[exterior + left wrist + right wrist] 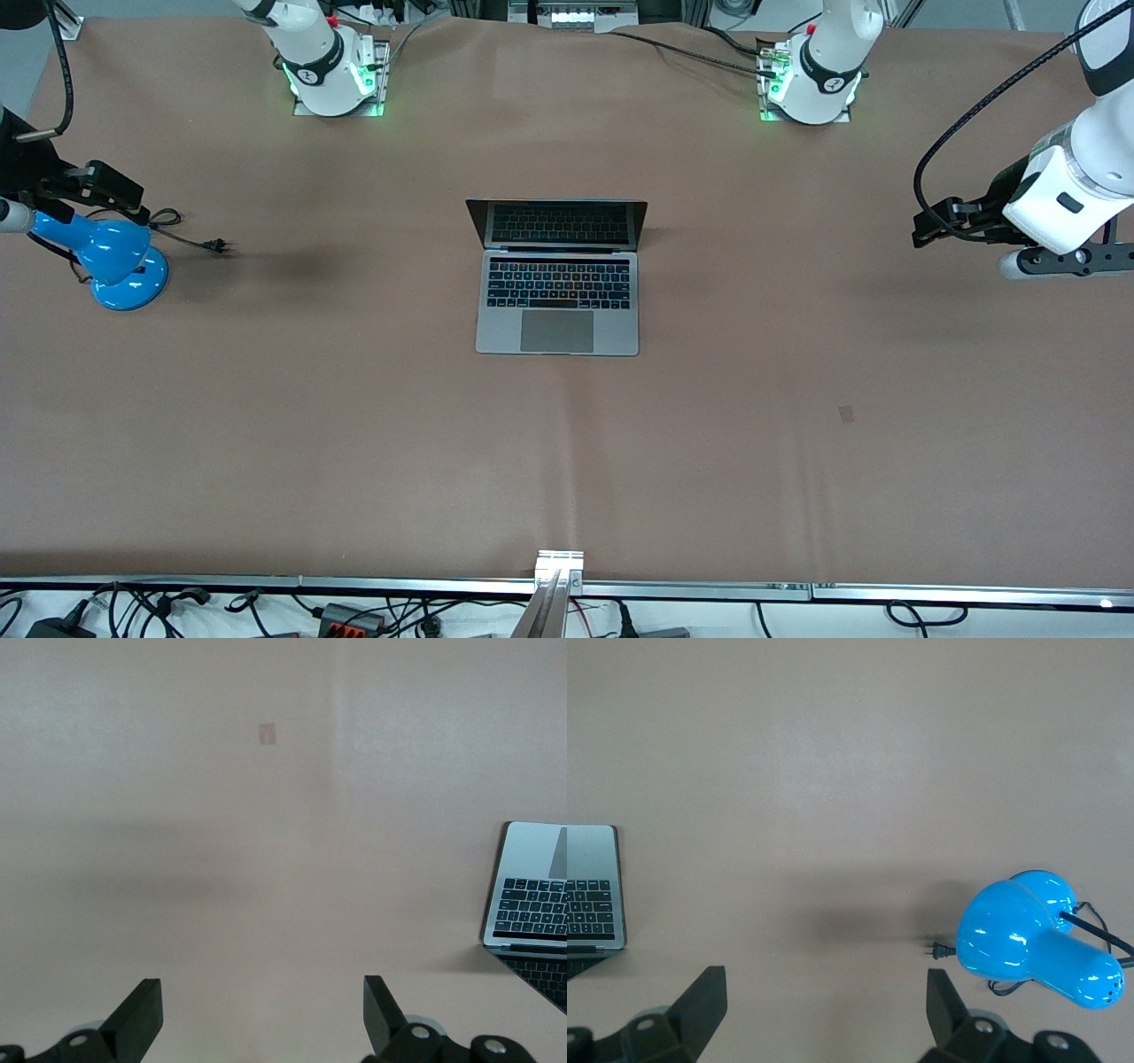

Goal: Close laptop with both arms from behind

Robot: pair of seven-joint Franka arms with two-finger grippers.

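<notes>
The silver-grey laptop (558, 292) stands open in the middle of the table, its dark screen upright and facing the front camera. Its edge also shows in the left wrist view (532, 904) and in the right wrist view (592, 886). My left gripper (928, 229) hangs open and empty over bare table toward the left arm's end, well away from the laptop; its own view shows it open (263, 1001). My right gripper (124, 197) hangs open and empty over bare table beside the blue lamp toward the right arm's end; its own view shows it open (826, 992).
A small blue desk lamp (120, 261) stands toward the right arm's end, its black cord and plug (217, 245) lying beside it; both show in the right wrist view (1036, 943). A small dark patch (846, 414) marks the brown table cover.
</notes>
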